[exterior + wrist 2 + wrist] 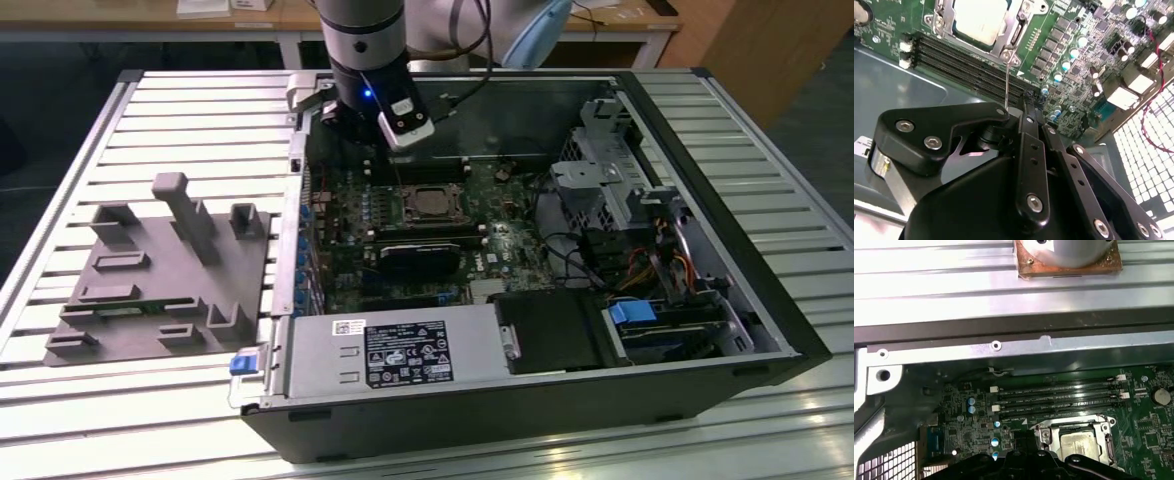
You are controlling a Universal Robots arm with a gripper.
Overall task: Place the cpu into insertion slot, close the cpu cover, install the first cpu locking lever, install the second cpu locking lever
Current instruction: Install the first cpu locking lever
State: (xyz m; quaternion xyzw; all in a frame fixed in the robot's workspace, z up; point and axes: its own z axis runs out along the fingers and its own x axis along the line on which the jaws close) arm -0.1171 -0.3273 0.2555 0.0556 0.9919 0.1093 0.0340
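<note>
The cpu (979,17) (1077,444) lies flat in the insertion slot (430,203) on the green board, its pale metal top showing. The silvery cpu cover (1016,30) (1074,421) is down, framing the chip. A thin wire locking lever (1006,80) stands out from the socket's corner across the memory slots, and its free end stops right beside my fingertips. My gripper (1024,106) (358,150) hangs over the rear part of the board, short of the socket, with its black fingers together. I cannot tell whether it touches the lever.
Long black memory slots (969,62) (1059,395) run between gripper and socket. The case's metal wall (1004,347) rises close behind. A black heatsink block (414,255), power supply (394,350) and drive cage (614,170) fill the case. A grey fixture (160,270) sits on the slatted table.
</note>
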